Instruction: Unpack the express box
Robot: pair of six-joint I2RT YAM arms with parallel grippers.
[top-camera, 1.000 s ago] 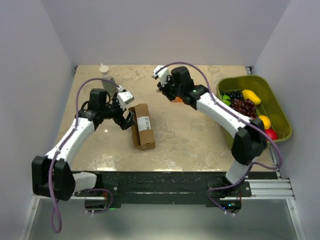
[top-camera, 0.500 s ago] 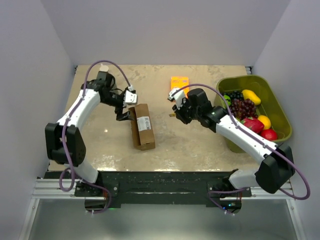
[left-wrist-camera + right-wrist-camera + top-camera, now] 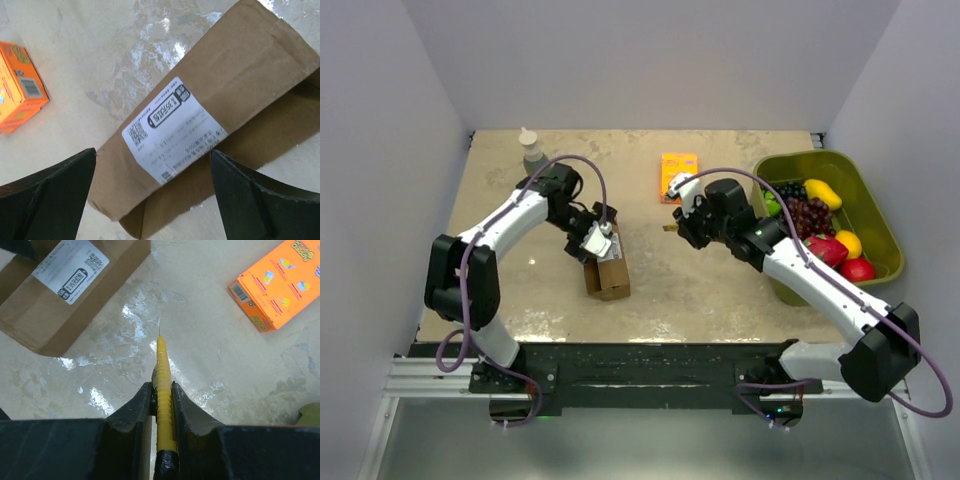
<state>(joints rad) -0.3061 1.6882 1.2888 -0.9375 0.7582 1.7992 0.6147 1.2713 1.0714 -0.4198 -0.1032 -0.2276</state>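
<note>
- The express box (image 3: 608, 272) is seen lying flat on the table (image 3: 700, 290), left of centre, with its label turned up.
- Its long axis is laid almost near-to-far, the near end angled slightly rightward.
- The left gripper (image 3: 152, 152) is held spread wide over the box's far part.
- A yellow cutter (image 3: 162, 365) is pinched in the right gripper (image 3: 161, 390), its tip kept over bare table between the box and an orange box (image 3: 280, 285).

Bright, even light leaves white glare on the glossy table (image 3: 210, 340); wrist views are sharp.
</note>
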